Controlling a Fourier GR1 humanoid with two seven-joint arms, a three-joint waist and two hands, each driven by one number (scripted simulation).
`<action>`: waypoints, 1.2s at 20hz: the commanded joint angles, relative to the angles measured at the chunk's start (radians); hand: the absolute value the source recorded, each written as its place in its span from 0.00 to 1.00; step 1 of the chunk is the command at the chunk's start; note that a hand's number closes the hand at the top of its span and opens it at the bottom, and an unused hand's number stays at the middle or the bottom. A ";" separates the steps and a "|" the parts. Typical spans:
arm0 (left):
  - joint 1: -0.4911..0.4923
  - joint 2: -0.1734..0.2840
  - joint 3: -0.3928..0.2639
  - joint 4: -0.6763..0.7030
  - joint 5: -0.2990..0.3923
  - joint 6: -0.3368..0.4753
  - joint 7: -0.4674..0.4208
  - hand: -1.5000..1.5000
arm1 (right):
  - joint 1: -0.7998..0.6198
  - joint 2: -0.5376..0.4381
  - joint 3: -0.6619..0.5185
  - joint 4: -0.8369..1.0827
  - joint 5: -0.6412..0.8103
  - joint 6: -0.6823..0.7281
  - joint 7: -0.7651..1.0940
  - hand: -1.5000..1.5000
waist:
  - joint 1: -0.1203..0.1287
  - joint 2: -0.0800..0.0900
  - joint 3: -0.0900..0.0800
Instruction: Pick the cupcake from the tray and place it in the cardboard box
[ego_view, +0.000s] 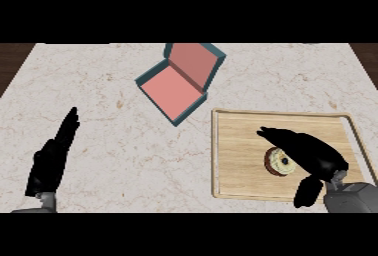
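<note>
Head view: marble counter (111, 130) with a wooden tray (244, 185) at right and an open box (177, 85), teal outside and pink inside, lid up, just beyond the tray's far-left corner. Cupcake (279, 162) lies on the tray, near its centre, seen from above and partly hidden. Right hand (306, 152) is over the cupcake, fingers stretched past its far side and thumb low on the near side, not yet closed on it. Left hand (52, 157) rests at lower left, fingers straight, grasping nothing.
</note>
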 joint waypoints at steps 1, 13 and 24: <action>-0.020 -0.017 0.017 0.072 -0.017 -0.010 -0.039 0.50 | 0.073 0.025 0.030 -0.061 0.056 -0.001 0.017 0.00 | -0.003 0.000 0.000; 0.026 -0.038 0.005 -0.009 -0.036 -0.027 -0.010 0.50 | -0.023 0.037 -0.017 0.049 0.170 -0.242 -0.133 1.00 | 0.002 0.000 0.000; -0.007 -0.050 0.011 0.055 -0.057 -0.019 -0.056 0.50 | -0.321 0.069 -0.209 0.528 0.312 -0.511 -0.009 1.00 | 0.024 0.009 0.001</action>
